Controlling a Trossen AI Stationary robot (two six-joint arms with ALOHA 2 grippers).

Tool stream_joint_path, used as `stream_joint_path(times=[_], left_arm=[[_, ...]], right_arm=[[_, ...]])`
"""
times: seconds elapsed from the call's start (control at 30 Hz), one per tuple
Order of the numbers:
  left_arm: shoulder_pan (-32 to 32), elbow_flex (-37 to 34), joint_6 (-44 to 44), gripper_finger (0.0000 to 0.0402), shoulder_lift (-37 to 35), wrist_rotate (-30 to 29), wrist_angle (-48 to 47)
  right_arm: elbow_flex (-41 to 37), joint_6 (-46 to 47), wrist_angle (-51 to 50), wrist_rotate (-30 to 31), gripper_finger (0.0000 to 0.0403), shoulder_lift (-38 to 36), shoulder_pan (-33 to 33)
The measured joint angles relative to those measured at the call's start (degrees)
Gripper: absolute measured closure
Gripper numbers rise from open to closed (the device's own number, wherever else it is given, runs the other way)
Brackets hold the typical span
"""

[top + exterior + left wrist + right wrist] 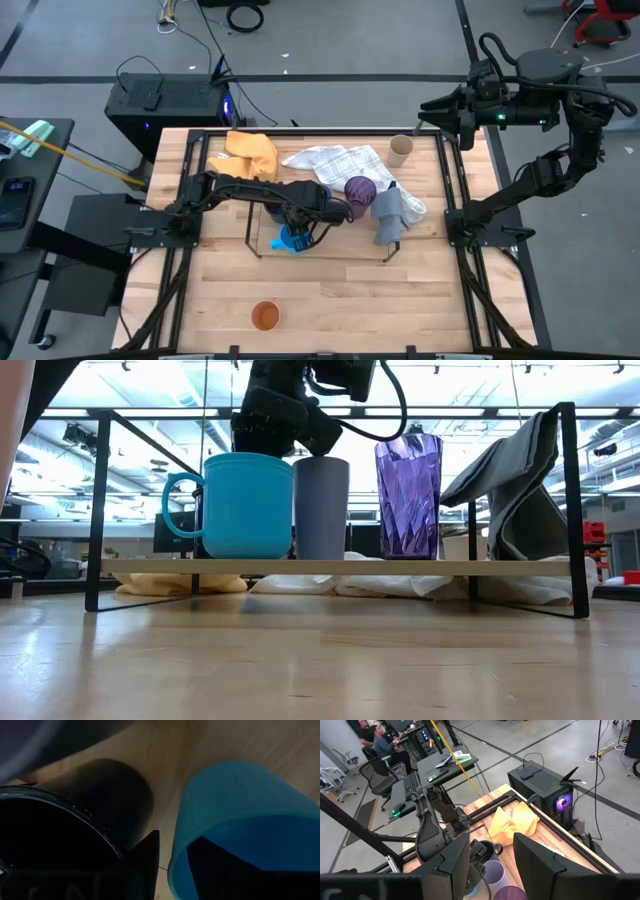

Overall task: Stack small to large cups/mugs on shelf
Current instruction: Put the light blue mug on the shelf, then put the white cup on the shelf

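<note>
On the shelf (450,567) stand a bright blue mug (240,505), a pale lavender cup (322,508) and a purple cup (408,495) in a row. A dark navy cup (75,835) stands right beside the blue mug (245,820). My left gripper (172,857) points down over the blue mug's rim, open, with one finger (149,851) outside the wall and the other inside. A tan cup (400,150) stands at the far right and an orange cup (265,316) near the front edge. My right gripper (492,865) waits open, raised over the far right corner. My left gripper straddles the blue mug's rim (175,862) from above. A gap shows between the outer finger and the wall. Whether the inner finger (210,865) touches the wall I cannot tell. The mug stands upright on the shelf.
A grey cloth (520,490) hangs over the shelf's right end. A yellow cloth (250,155) and a white-checked cloth (330,160) lie behind the shelf. Black frame rails (455,190) run along the table's sides. Bare wood lies in front of the shelf.
</note>
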Motion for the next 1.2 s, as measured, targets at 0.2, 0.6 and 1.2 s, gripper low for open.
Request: stream_joint_path(times=[0.2, 0.6, 1.2], left_arm=[[-0.41, 0.0, 0.09, 0.0294, -0.02, 0.17, -0.35], [-0.53, 0.02, 0.62, 0.0294, -0.04, 0.27, -0.6], [-0.34, 0.11, -0.33, 0.0294, -6.11, -0.25, -0.45]], right_arm=[[0.0, 0.0, 0.0, 0.0, 0.0245, 0.0, 0.01], [0.0, 0.0, 0.01, 0.0, 0.0245, 0.0, 0.01], [0.0, 0.0, 0.02, 0.0, 0.0245, 0.02, 0.01]])
